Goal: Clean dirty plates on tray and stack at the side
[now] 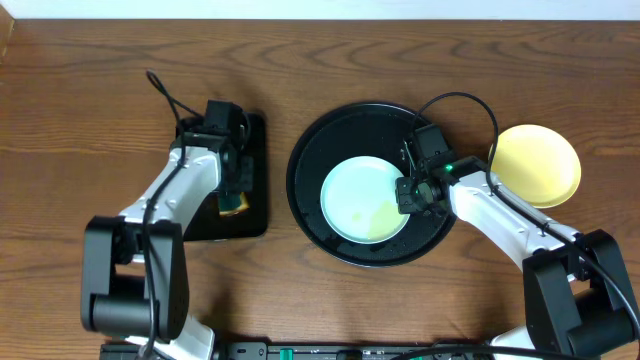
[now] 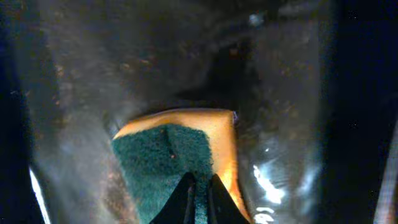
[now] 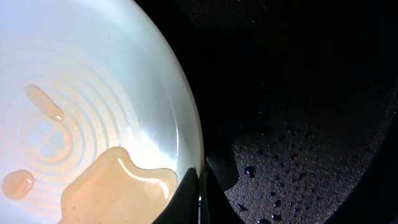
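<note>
Liquid (image 1: pixel 383 218) pools on mint plate (image 1: pixel 350 190) in tray (image 1: pixel 330 135), right pincer (image 3: pixel 200 186) clamping rim; left pincer (image 2: pixel 199 186) clamps sponge (image 2: pixel 168 155).

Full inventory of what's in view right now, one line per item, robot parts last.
mint plate: 1, pale mint-blue, on round tray
puddles: 3 seen, amber, on mint plate
round tray: 1, black, wet, table centre
yellow plate: 1 visible, pale yellow, on table right of round tray
rectangular tray: 1, black, table left
sponge: 1, yellow with green top, on rectangular tray
table: 1, brown wood
left claw: shut on sponge
right claw: shut on mint plate rim
</note>
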Robot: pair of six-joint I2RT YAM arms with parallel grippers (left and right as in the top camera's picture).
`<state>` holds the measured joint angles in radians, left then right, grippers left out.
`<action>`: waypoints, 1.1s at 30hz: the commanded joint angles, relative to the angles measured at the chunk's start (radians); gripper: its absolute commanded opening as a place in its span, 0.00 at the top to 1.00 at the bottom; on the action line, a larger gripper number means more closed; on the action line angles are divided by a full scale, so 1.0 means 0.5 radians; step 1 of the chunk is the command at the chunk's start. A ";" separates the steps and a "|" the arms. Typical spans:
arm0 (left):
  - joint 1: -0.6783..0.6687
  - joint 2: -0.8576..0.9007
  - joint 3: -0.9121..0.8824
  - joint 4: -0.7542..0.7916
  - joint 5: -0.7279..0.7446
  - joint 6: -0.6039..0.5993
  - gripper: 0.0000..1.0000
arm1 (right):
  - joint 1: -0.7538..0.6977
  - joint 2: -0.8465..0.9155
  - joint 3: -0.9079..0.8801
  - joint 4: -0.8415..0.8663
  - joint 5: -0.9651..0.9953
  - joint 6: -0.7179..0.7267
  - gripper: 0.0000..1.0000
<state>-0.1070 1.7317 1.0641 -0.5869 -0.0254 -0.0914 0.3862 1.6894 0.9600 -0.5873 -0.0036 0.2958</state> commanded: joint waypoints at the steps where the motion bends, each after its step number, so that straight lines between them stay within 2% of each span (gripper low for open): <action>1: 0.052 -0.164 0.008 0.042 0.017 -0.410 0.93 | 0.014 -0.003 -0.027 -0.021 0.029 0.011 0.99; 7: 0.170 -0.260 0.008 0.036 0.016 -1.324 0.92 | 0.014 -0.003 -0.027 -0.022 0.029 0.012 0.99; 9: 0.178 -0.258 0.008 0.032 0.036 -1.559 0.92 | 0.014 -0.003 -0.027 -0.022 0.029 0.011 0.99; 12: 0.175 -0.258 0.008 0.032 0.036 -1.704 0.92 | 0.014 -0.003 -0.027 -0.022 0.029 0.011 0.99; 15: 0.176 -0.258 0.008 0.037 0.034 -1.720 0.69 | 0.014 -0.003 -0.027 -0.022 0.029 0.012 0.99; 16: 0.176 -0.258 0.008 0.042 0.035 -1.703 0.68 | 0.014 -0.003 -0.027 -0.022 0.029 0.011 0.99; 19: 0.176 -0.258 0.008 0.071 0.034 -1.528 0.68 | 0.014 -0.003 -0.027 -0.022 0.029 0.012 0.99; 22: 0.178 -0.258 0.008 0.115 0.027 -1.220 0.68 | 0.014 -0.003 -0.027 -0.022 0.029 0.012 0.99; 24: 0.178 -0.258 0.008 0.174 0.027 -0.901 0.65 | 0.014 -0.003 -0.027 -0.023 0.029 0.012 0.99; 30: 0.178 -0.256 0.005 0.143 0.015 0.334 0.64 | 0.014 -0.003 -0.027 -0.022 0.028 0.012 0.99; 31: 0.178 -0.254 0.000 0.143 -0.027 0.466 0.64 | 0.014 -0.003 -0.027 -0.022 0.028 0.012 0.99; 33: 0.178 -0.248 -0.002 0.163 -0.095 0.571 0.64 | 0.014 -0.003 -0.027 -0.023 0.028 0.012 0.99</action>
<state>-0.0189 1.6100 1.0641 -0.5110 -0.0158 -0.1261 0.3862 1.6894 0.9600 -0.5884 -0.0036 0.2958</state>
